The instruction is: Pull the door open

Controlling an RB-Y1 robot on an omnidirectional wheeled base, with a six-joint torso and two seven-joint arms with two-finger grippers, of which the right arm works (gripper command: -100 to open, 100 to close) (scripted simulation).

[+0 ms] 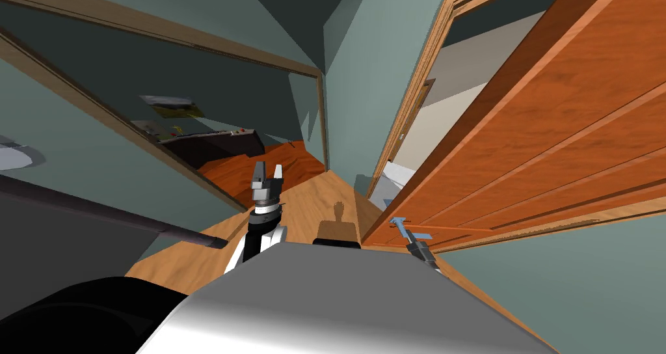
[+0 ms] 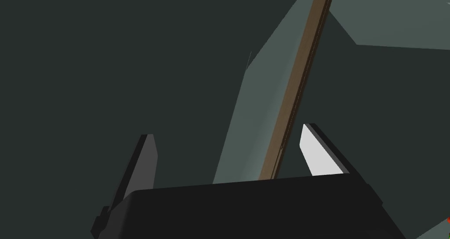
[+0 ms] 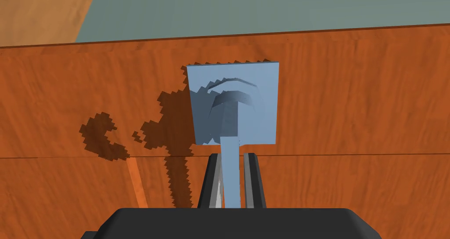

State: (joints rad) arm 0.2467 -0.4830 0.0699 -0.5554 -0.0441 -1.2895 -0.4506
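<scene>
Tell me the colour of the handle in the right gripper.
The handle is light blue, clearest in the right wrist view.

1 door [image 1: 553,122], 1 blue handle [image 3: 231,131], 1 left gripper [image 1: 268,169], 1 right gripper [image 3: 231,157], 2 fingers [image 2: 318,155] each.

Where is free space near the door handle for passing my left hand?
Bare door lies on both sides of the blue handle plate. The floor between the left gripper and the door is free. At the lever it is crowded: the right gripper clamps it.
</scene>
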